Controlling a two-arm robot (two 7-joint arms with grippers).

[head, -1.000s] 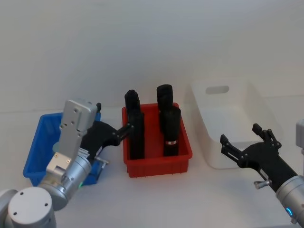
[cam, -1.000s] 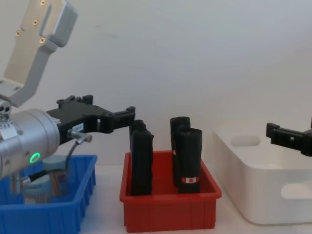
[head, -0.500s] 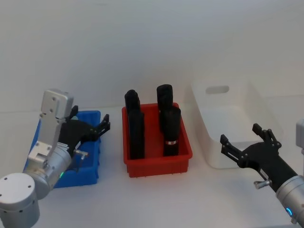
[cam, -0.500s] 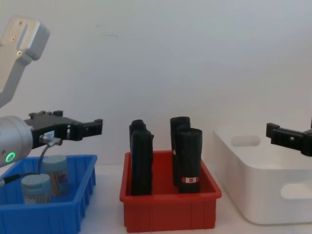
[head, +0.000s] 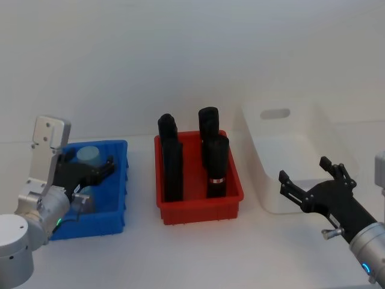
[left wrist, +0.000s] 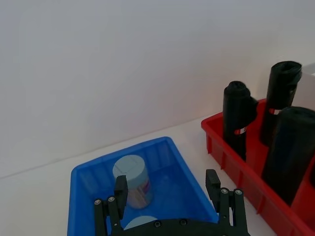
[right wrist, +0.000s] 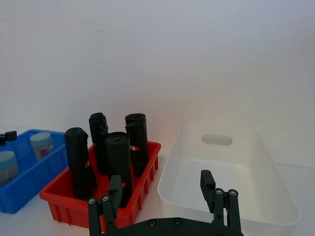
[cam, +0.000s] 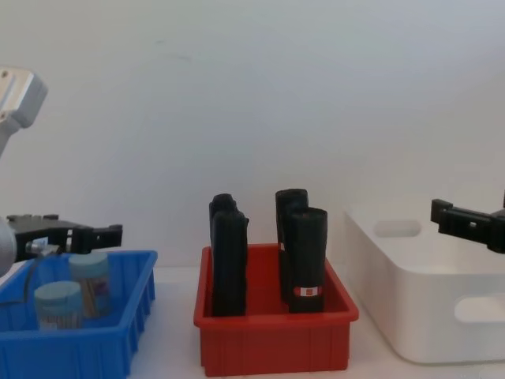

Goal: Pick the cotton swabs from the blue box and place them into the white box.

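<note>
Left gripper is hovering over the blue box at the left of the scene, jaws spread wide, gripping nothing. Two swab jars are standing upright in that box, one toward the far wall and one nearer. The nearer one's lid is partly hidden under the gripper in the left wrist view. Whether the two jars are touching I cannot tell, since they are overlapping in the chest view.

Right gripper is waiting at the near edge of the white box, far right, fingers likewise apart and empty. The white box is holding no jar.

Risks, as judged from here:
- The jars are sitting close together. A descending finger may be landing on a lid or wedging between the two and tipping one over.
- The jars are smooth and round. An off-centre pinch is likely to be squeezing one out sideways.
- Gripping by the lid alone is risking the lid coming off and the sticks spilling.
- The red bin with tall black cylinders is standing between the blue and white boxes. A low carry to the right is risking a knock against them. A handover to the right gripper is adding a drop risk above that bin.
</note>
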